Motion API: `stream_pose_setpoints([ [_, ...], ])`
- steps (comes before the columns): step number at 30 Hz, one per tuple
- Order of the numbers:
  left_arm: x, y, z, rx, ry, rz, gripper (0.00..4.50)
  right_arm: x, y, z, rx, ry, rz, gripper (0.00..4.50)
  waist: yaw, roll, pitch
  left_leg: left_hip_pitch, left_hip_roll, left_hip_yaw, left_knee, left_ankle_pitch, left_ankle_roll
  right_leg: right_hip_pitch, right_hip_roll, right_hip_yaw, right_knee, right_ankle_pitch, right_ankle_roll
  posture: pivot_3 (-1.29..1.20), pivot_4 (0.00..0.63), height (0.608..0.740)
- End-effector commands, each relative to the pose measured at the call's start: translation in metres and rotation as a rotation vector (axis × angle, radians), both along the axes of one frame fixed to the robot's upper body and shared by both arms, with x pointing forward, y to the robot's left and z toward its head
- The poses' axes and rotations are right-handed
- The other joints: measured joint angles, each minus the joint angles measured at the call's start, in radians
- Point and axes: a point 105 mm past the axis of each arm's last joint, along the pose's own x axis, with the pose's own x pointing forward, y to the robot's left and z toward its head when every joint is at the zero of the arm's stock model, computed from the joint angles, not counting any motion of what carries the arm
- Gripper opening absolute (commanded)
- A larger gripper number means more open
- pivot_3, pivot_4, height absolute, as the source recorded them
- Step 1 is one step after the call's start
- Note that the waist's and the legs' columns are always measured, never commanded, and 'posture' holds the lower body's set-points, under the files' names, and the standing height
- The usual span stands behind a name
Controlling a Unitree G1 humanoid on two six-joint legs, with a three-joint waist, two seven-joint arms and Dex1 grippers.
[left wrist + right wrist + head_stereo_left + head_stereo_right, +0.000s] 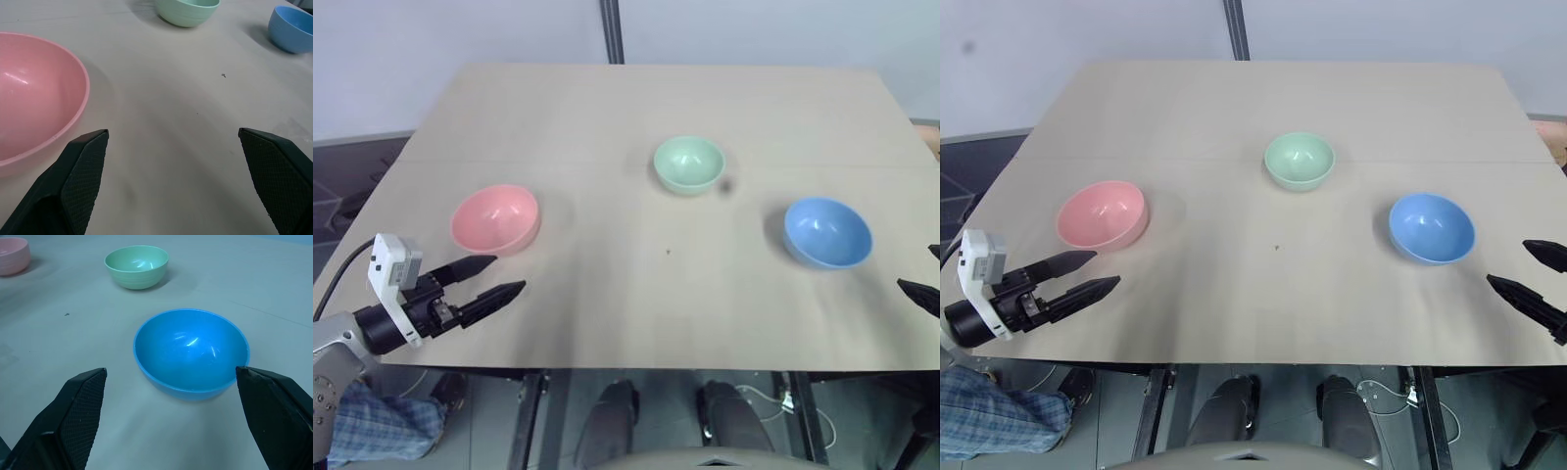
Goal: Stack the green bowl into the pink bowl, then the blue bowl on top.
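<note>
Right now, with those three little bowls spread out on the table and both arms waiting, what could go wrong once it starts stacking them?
1. The green bowl is the farthest of the three from both arms, so the reach may be awkward.
2. All three bowls look smooth and glossy; a pinched rim could slip out of the open jaws of the left gripper or right gripper.
3. The pink bowl sits loose on the table, so a bowl lowered off-centre might tip or push it.

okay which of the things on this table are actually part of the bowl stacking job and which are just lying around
Part of the job: green bowl, pink bowl, blue bowl.
Just lying about: a small dark speck on the table.
</note>
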Motion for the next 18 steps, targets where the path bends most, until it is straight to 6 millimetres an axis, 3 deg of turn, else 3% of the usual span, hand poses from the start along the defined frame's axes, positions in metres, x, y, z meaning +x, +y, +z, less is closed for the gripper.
stream_pose_setpoints([
  [1, -0.0001, -0.0026, 0.0026, -0.002, -0.028, -0.018, 4.5, -0.0038, 0.0017, 0.0116, -0.039, -0.054, 0.015, 4.44, 0.0, 0.0, 0.0, 0.0, 0.0, 0.0, 0.0, 0.0, 0.0, 0.0, 0.0, 0.0, 0.0, 0.0, 0.0, 0.0, 0.15, 0.74],
  [18, 0.0014, -0.0003, -0.0006, -0.016, -0.027, -0.02, 4.5, -0.0045, 0.0005, 0.0127, -0.036, -0.05, 0.021, 4.44, 0.0, 0.0, 0.0, 0.0, 0.0, 0.0, 0.0, 0.0, 0.0, 0.0, 0.0, 0.0, 0.0, 0.0, 0.0, 0.0, 0.15, 0.74],
])
